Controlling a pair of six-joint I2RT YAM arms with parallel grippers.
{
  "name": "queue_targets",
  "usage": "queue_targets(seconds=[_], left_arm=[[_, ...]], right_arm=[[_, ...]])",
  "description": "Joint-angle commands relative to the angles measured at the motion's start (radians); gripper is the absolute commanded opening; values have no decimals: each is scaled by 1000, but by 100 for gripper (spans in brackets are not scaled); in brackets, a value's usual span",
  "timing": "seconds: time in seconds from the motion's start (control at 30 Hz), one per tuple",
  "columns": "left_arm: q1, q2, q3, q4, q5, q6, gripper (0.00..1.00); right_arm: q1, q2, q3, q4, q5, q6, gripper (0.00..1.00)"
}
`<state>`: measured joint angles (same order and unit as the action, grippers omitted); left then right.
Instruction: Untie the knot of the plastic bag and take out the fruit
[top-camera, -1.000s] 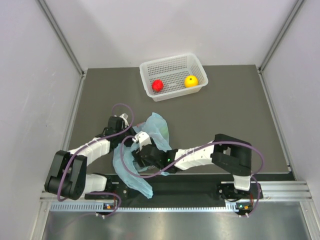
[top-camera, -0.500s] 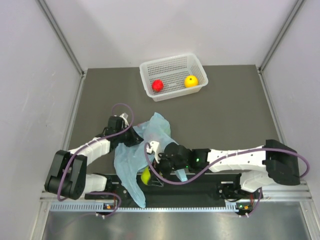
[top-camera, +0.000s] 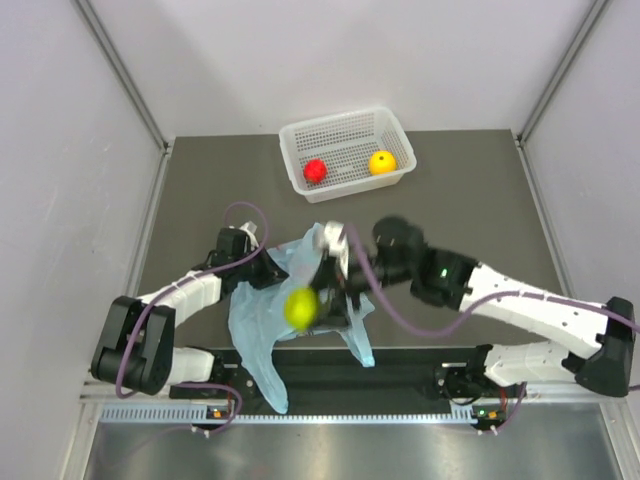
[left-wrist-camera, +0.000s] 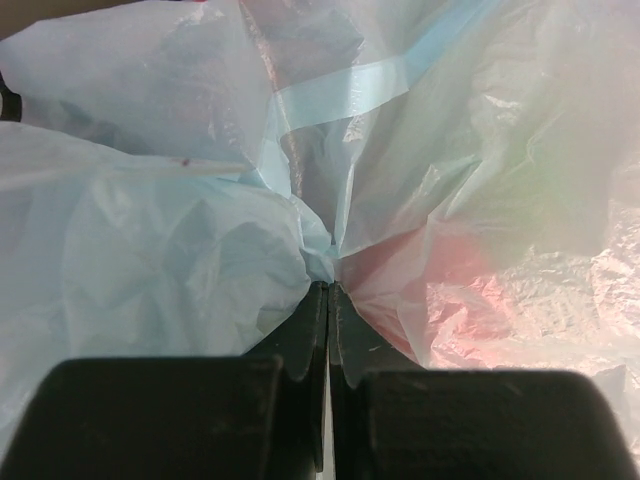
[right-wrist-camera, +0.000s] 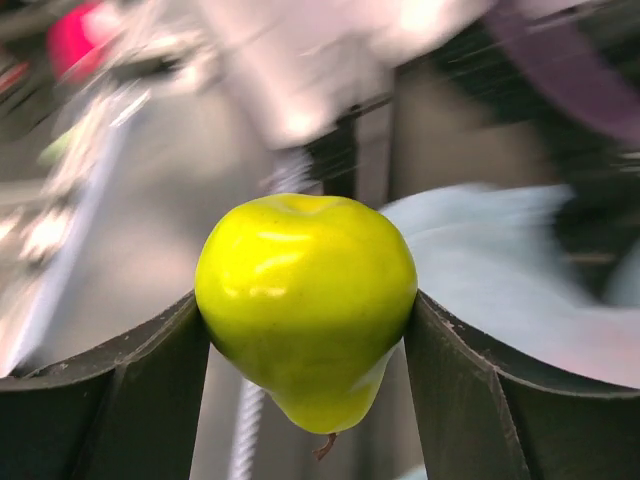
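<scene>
**Green pear out of the bag, two fruits in the basket**

The white perforated basket (top-camera: 345, 150) stands at the far edge of the table and holds a red fruit (top-camera: 315, 171) on its left side and a yellow-orange fruit (top-camera: 381, 162) on its right, the two apart.

The light-blue plastic bag (top-camera: 262, 325) lies crumpled near the front of the table between the arms, its lower end trailing over the near edge. In the left wrist view a reddish patch (left-wrist-camera: 440, 270) and a faint green tint show through the thin film; what they are cannot be told.

The left gripper (left-wrist-camera: 327, 300) has its jaws pressed together on a bunched fold of the bag. The right gripper (right-wrist-camera: 305, 330) clamps a yellow-green pear (right-wrist-camera: 305, 305) between its fingers, above the bag in the top view (top-camera: 300, 307); the scene behind it is smeared.

The table (top-camera: 480, 220) is a dark grey-brown sheet. Plain white walls (top-camera: 330, 60) close it in on three sides, and a metal rail (top-camera: 560, 385) runs along the near edge.
</scene>
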<state>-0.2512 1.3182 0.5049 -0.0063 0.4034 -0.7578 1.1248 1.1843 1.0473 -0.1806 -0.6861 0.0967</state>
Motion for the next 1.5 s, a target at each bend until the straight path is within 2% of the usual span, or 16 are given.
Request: queue_targets(seconds=[0.0,0.07,0.23,0.27,0.47,0.7,0.8,0.97,1.23,1.47], left_arm=[[-3,-5,29,45,11,-3,0],[-3,-1,30,48,12,-5,0],[-3,9,37,54,18,-9,0],[-3,9,37,52,21,-11,0],[-5,-2,49,42,26,-8,0],[-5,-8,50,40,29,-12,0],[-5,-4,55,40,32,-12,0],[-5,0,57,45,37,-18,0],[-7,-2,63,49,41,-29,0],[-10,1,66,51,43,-32,0]], right_arm=[[-198,73,175,-10,284,4,0],[-299,185,249,-22,397,26,0],[-428,470,508,-19,632,73,0],[-462,512,546,-17,717,80,0],[-551,799,879,-36,875,90,0],[-597,1086,1195,-115,904,64,0],[-615,1176,1273,-135,887,66,2],[-637,1250,1295,-135,849,61,7],[-655,1310,1315,-158,770,70,22],[-668,1341,1353,-183,717,78,47]])
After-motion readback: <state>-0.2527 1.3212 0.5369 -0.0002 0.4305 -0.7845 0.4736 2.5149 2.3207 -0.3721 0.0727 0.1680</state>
